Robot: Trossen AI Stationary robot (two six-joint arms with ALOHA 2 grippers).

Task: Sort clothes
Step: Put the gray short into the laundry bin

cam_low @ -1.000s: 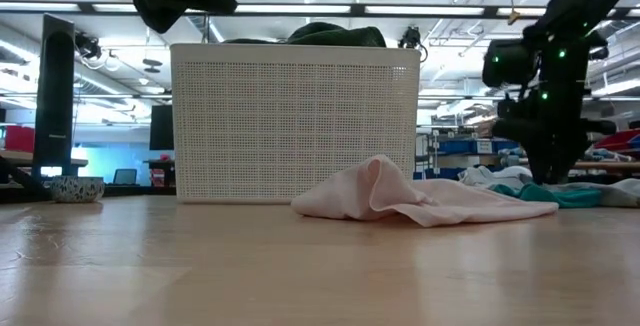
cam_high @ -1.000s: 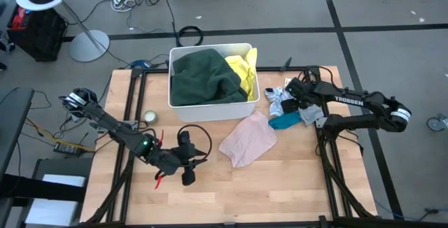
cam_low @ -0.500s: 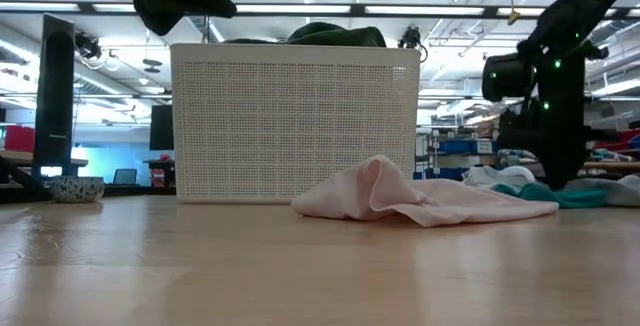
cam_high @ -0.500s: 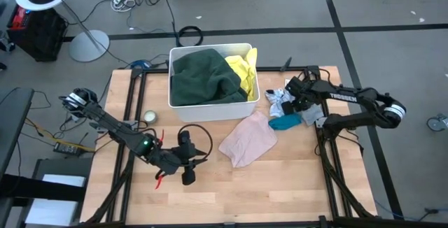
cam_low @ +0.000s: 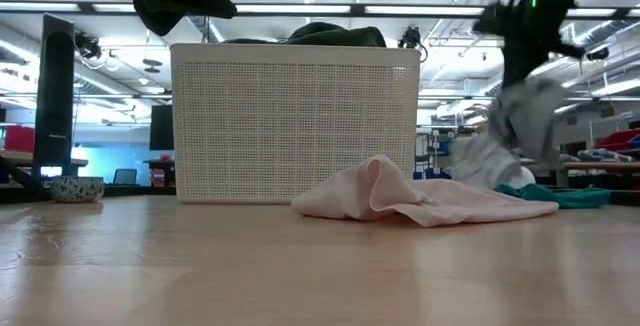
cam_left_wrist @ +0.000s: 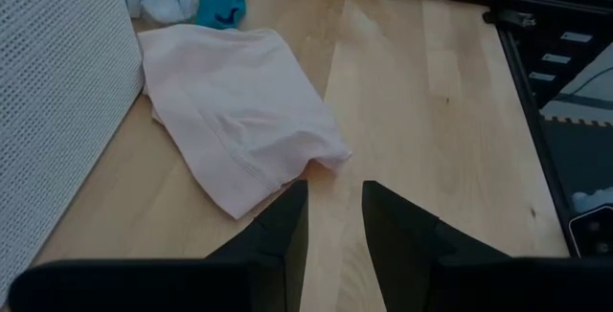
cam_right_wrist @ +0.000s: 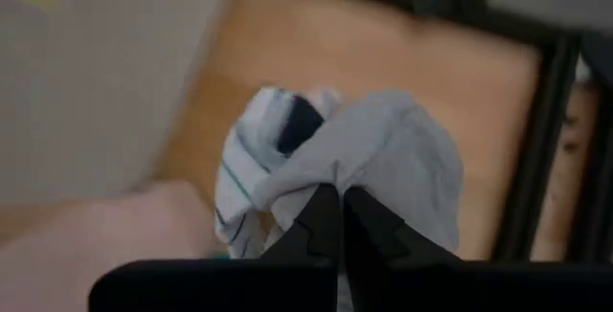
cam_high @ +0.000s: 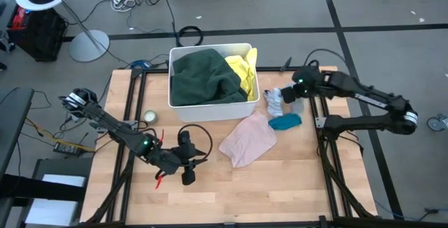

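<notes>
White perforated bin (cam_high: 210, 108) on wooden table (cam_high: 294, 179); small bowl (cam_high: 149, 117) beside it.

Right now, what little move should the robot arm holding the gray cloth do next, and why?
Probably carry it sideways toward the white bin. The right gripper is shut on the gray garment, lifted off the table, and the bin beside it already holds dark green and yellow clothes. The left gripper waits high.

Right gripper (cam_right_wrist: 334, 218) raised, fingers pinched together; left gripper (cam_left_wrist: 332, 218) high over the table, fingers slightly apart.
</notes>
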